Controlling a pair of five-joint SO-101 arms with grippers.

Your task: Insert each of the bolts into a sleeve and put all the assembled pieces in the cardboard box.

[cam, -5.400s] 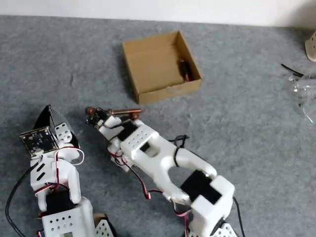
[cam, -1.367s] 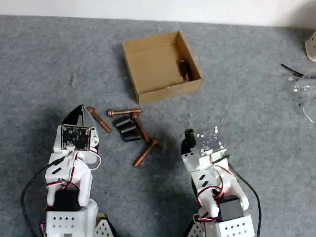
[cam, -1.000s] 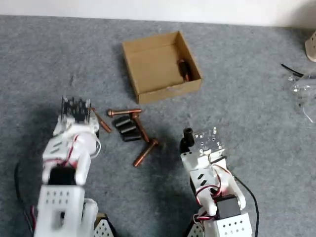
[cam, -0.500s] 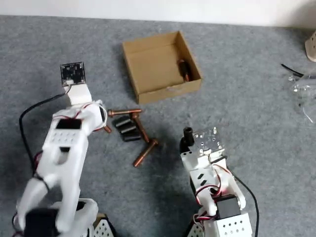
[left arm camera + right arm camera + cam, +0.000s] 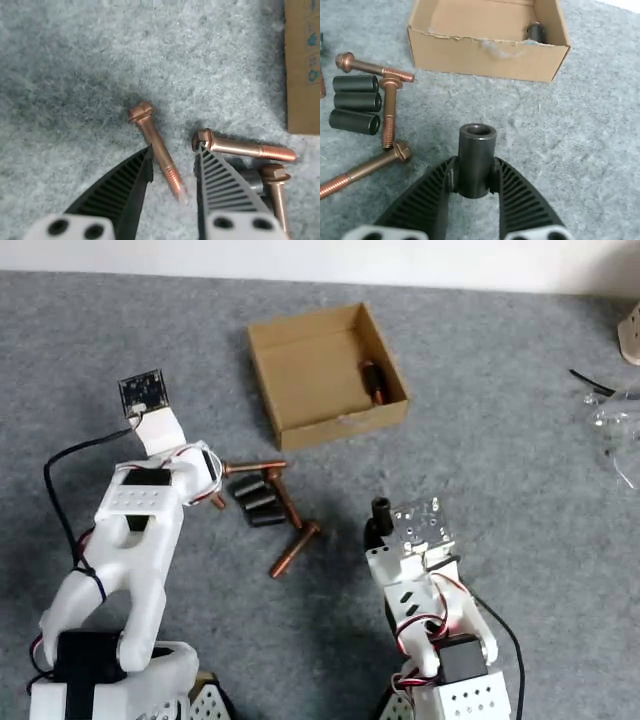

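The left gripper point(image 5: 175, 150), now reaching farther forward, is hanging spread astride a copper bolt point(image 5: 157, 147). The right gripper point(image 5: 475, 175) is still pinching a black sleeve point(image 5: 477, 150) upright.

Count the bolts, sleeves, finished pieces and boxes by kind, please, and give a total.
Loose bolts: 4
Empty sleeves: 4, one in the right arm's jaws
Finished piece in the box: 1
Cardboard box: 1
Total: 10
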